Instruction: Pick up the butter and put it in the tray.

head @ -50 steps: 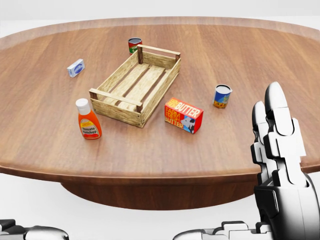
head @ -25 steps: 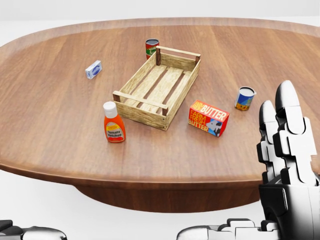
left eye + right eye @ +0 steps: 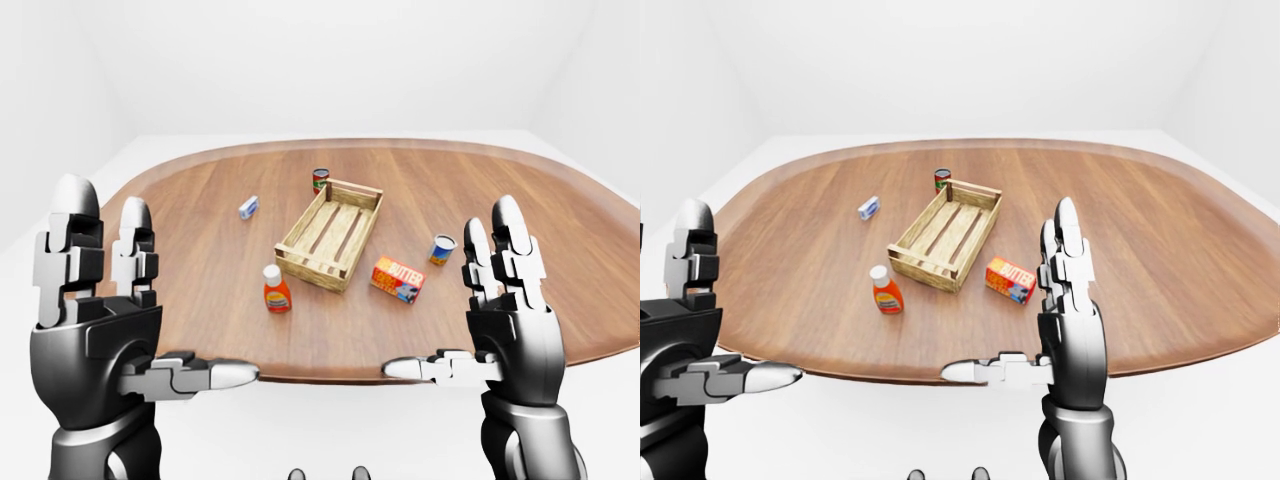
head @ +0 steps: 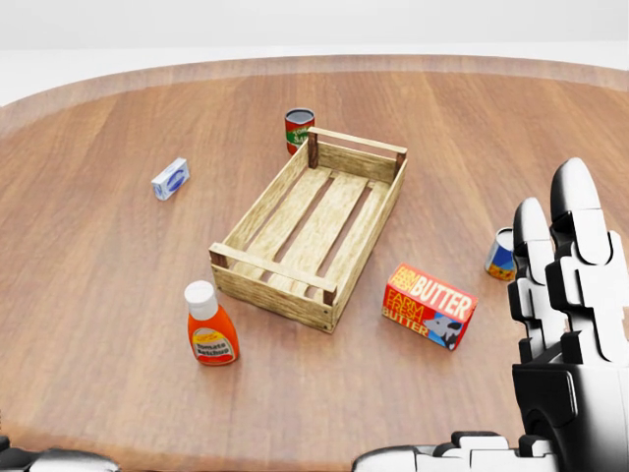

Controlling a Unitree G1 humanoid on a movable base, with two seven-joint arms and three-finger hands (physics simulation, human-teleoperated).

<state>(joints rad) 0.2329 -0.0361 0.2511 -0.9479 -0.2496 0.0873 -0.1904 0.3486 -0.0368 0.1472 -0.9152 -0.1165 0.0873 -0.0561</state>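
Hands both up near table edge, palms facing in, nothing held: left hand (image 3: 95, 320) w/ fingers straight, thumb out, well apart from everything. Moving right in head view: ketchup bottle (image 4: 210, 324), then wooden tray (image 4: 263, 208) w/ nothing inside, then butter (image 4: 429, 306) lying flat on table just right of tray's near corner, long axis running left-right w/ a slight tilt. Right hand (image 4: 565, 324), also splayed, is clearly nearer; butter sits left of its fingers, so reach looks like right arm's job.
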